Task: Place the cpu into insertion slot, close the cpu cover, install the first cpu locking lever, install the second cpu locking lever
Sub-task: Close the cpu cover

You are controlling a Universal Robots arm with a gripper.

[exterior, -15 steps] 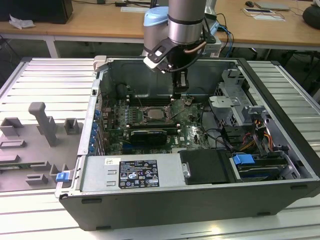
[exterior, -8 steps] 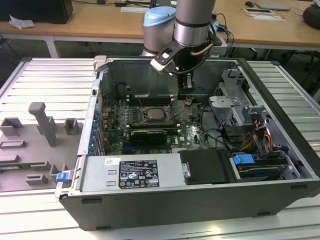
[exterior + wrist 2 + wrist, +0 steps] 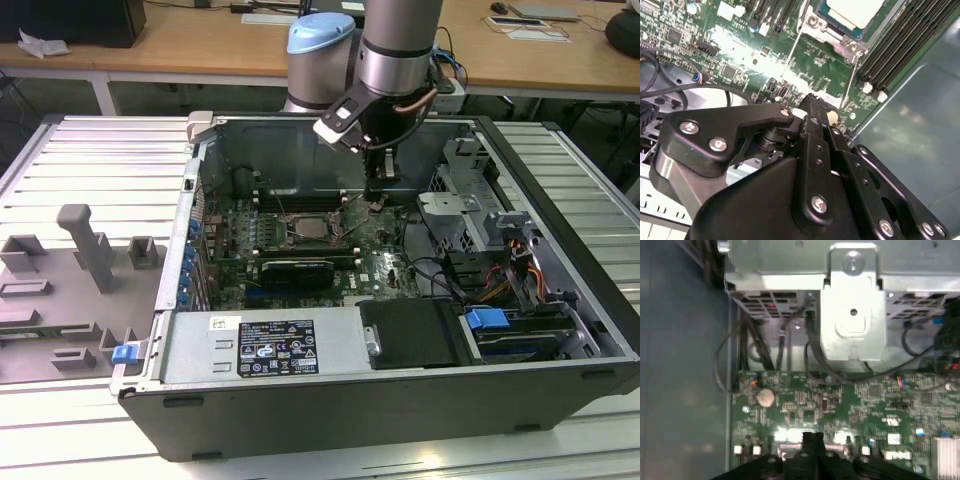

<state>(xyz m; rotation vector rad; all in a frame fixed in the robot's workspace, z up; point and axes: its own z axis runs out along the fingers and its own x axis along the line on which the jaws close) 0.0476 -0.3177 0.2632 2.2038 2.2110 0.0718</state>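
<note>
Inside the open computer case [image 3: 330, 420], the insertion slot [image 3: 310, 228] sits mid-board. The cpu [image 3: 855, 11], pale and silvery, lies in it. The cpu cover [image 3: 840, 39] lies flat around the chip as a metal frame. Two thin wire locking levers [image 3: 792, 47] [image 3: 851, 75] run from the socket toward my gripper; whether they are latched I cannot tell. My gripper [image 3: 376, 198] hangs just above the board, to the exterior view's right of the socket. Its black fingers [image 3: 815, 112] are shut together, with nothing seen between them, and the tip is close to the nearer lever's end.
Long memory slots [image 3: 900, 45] flank the socket. A black card [image 3: 297, 268] lies in front of the socket. A metal drive cage [image 3: 852, 305] and cables [image 3: 470, 280] stand on the exterior view's right. Grey fixtures [image 3: 85, 250] stand on the table outside the case.
</note>
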